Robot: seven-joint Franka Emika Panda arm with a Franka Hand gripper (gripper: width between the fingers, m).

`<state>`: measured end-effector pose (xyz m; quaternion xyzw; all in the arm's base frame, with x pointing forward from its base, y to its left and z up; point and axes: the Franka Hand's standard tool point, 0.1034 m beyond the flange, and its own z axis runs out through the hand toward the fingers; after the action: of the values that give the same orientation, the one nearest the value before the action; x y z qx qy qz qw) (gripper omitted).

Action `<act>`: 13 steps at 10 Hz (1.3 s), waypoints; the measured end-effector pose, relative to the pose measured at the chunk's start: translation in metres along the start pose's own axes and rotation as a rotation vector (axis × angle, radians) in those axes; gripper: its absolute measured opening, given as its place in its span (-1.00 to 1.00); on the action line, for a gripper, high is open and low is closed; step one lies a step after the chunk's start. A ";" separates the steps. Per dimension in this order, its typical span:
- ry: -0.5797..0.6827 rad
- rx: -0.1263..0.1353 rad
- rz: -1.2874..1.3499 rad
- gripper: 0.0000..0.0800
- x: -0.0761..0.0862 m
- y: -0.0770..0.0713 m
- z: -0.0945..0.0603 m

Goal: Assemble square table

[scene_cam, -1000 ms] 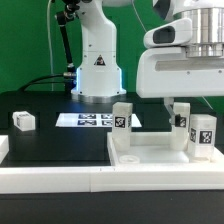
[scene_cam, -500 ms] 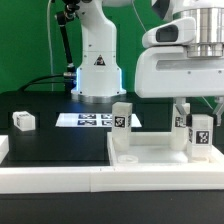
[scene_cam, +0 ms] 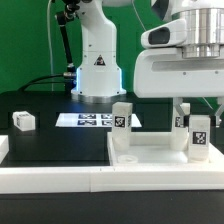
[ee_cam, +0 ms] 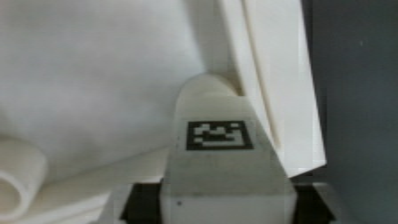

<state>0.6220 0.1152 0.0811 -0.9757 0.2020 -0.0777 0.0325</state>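
Note:
The white square tabletop slab (scene_cam: 150, 160) lies at the front on the exterior view's right. A tagged white leg (scene_cam: 122, 122) stands upright on its left far corner, and another leg (scene_cam: 180, 119) stands behind on the right. My gripper (scene_cam: 199, 112) hangs over the slab's right side, shut on a third tagged leg (scene_cam: 199, 137) that stands upright at the right corner. In the wrist view this leg (ee_cam: 217, 140) fills the space between my black fingers (ee_cam: 146, 200), its tag facing the camera, with the slab (ee_cam: 89, 80) below it. Whether the leg touches the slab is hidden.
A loose leg block (scene_cam: 23, 120) lies on the black table at the exterior view's left. The marker board (scene_cam: 88, 120) lies before the robot base (scene_cam: 97, 70). The low white barrier rail (scene_cam: 50, 180) runs along the front.
The held leg has stayed in about the same place with my gripper. The other parts have not moved.

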 end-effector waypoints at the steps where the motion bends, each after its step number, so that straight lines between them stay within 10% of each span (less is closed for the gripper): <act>1: -0.006 0.010 0.136 -0.28 0.000 0.000 0.001; 13: -0.026 0.017 1.040 -0.27 -0.004 -0.003 0.001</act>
<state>0.6197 0.1197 0.0802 -0.7469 0.6591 -0.0411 0.0773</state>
